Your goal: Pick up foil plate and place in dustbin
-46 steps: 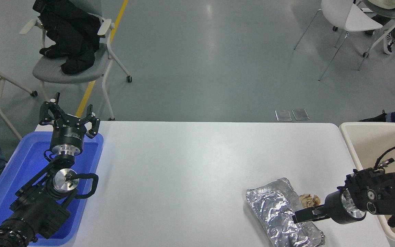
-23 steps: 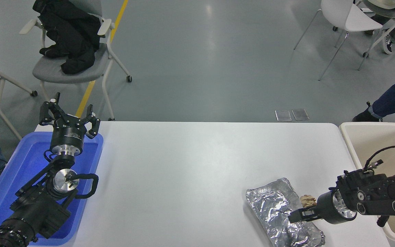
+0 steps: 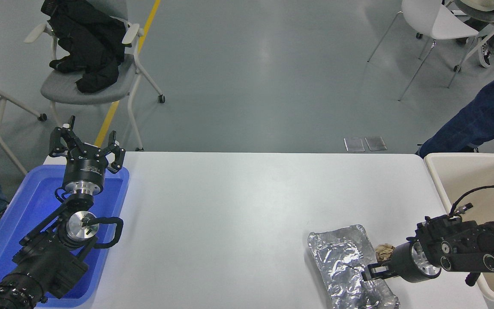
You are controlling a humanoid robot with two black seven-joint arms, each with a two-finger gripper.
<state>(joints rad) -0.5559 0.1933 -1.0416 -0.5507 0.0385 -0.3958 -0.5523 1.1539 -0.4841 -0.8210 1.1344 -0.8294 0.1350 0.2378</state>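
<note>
The foil plate (image 3: 344,264), shiny and crinkled, lies on the white table (image 3: 238,206) near its front right. My right gripper (image 3: 370,273) comes in from the right edge and sits low at the plate's right rim, its jaws a little apart over the rim. The cream dustbin (image 3: 438,171) stands off the table's right end, partly hidden by my right arm. My left gripper (image 3: 86,148) is parked open over the far end of the blue tray (image 3: 13,223).
A small crumpled tan paper ball (image 3: 385,251) lies between the foil plate and my right wrist. A person's leg in blue trousers (image 3: 478,116) stands just behind the dustbin. Chairs stand on the floor beyond the table.
My right gripper has moved left and down onto the plate's right rim, and the plate has shifted slightly. A person's leg has come in at the top right. The left arm is unmoved.
</note>
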